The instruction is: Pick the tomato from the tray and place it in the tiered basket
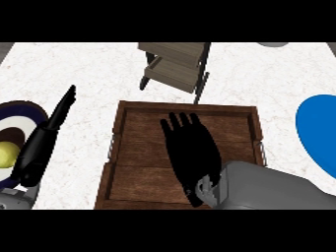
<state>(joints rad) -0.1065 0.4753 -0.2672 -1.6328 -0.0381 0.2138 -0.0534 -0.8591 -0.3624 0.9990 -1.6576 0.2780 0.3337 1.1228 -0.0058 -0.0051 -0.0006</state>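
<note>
The right hand [190, 150] is held flat over the tray [138, 147], fingers straight and released, grasping nothing. No tomato can be seen; it is probably hidden beneath that hand, so its look cannot be told. For a good pick, the fingers should be lowered and curled round the fruit before any lift toward the basket [174, 66], which stands just beyond the tray. Left of the tray, the left hand [43, 142] rests open, beside a plate [17, 118].
</note>
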